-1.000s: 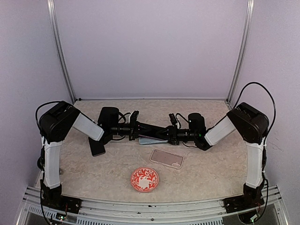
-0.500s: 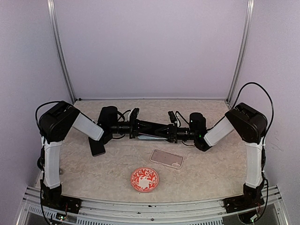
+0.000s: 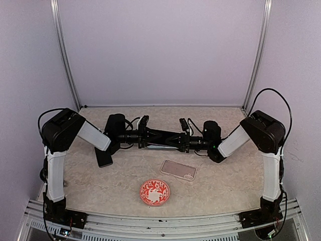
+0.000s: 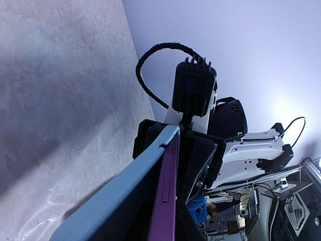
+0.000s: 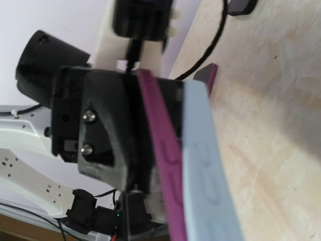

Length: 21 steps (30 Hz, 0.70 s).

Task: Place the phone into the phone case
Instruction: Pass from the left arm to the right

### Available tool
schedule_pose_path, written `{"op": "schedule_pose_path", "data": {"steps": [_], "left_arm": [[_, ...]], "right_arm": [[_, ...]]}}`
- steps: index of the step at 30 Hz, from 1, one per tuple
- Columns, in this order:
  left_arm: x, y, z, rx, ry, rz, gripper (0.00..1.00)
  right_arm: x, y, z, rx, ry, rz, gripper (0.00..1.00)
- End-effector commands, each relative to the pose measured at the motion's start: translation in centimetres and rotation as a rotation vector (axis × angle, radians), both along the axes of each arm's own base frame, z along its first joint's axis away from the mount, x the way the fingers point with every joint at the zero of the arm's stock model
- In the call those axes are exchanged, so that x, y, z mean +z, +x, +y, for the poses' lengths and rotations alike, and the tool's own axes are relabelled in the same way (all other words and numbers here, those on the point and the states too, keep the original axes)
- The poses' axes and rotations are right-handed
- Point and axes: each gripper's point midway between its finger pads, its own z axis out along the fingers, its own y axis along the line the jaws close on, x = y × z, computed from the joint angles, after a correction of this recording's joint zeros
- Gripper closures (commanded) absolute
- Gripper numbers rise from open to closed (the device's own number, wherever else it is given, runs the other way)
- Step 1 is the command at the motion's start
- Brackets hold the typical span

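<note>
A purple phone [image 4: 168, 201] lies against a light blue phone case [image 4: 115, 196], edge to edge, held in the air between my two grippers. In the top view they show only as a thin pale strip [image 3: 161, 146] under the meeting fingers. My left gripper [image 3: 154, 136] is shut on the pair from the left, and my right gripper [image 3: 174, 141] is shut on it from the right. In the right wrist view the phone [image 5: 163, 150] is beside the case [image 5: 200, 165], with the left gripper's black fingers [image 5: 105, 125] on the phone's side.
A pinkish phone in a clear case [image 3: 178, 169] lies flat on the table right of centre. A dark phone [image 3: 104, 158] lies under the left arm. A red patterned plate [image 3: 154, 192] sits near the front edge.
The phone and case were tilted with the blue face showing. They have turned edge-on, and both grippers have levelled into one straight line and risen slightly.
</note>
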Motion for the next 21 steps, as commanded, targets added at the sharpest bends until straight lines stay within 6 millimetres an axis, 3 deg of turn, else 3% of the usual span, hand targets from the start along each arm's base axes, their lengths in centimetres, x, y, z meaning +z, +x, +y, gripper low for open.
{"op": "schedule_pose_path", "data": {"steps": [1, 6, 15, 21], "left_arm": [[-1.3, -0.2, 0.5, 0.02, 0.058, 0.066, 0.8], [-0.8, 0.4, 1.1, 0.037, 0.086, 0.042, 0.69], [-0.1, 1.1, 1.8, 0.06, 0.126, 0.01, 0.63], [0.8, 1.9, 3.0, 0.096, 0.167, -0.025, 0.53]], "right_arm": [[1.6, -1.9, 0.9, 0.068, 0.067, -0.119, 0.95], [1.3, -2.0, 0.6, 0.066, 0.067, -0.111, 0.96], [1.1, -1.9, 0.4, 0.06, 0.063, -0.109, 0.97], [0.9, -1.8, -0.1, 0.05, 0.06, -0.102, 1.0]]}}
